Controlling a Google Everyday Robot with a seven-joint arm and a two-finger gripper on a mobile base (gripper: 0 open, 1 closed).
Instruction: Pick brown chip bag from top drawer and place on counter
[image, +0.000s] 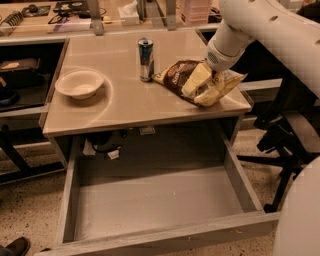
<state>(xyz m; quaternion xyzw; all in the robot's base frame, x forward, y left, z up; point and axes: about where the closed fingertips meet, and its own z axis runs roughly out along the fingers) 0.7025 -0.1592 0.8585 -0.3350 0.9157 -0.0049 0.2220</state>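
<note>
We see the brown chip bag (175, 75) lying on the counter (125, 102) near its 3 o'clock edge, with the gripper (202, 85) down on the bag's 4 o'clock end. The claw is open, not clamped. A snagged lift could drag the bag off that edge, or into the can (145, 59) at its 9 o'clock.
</note>
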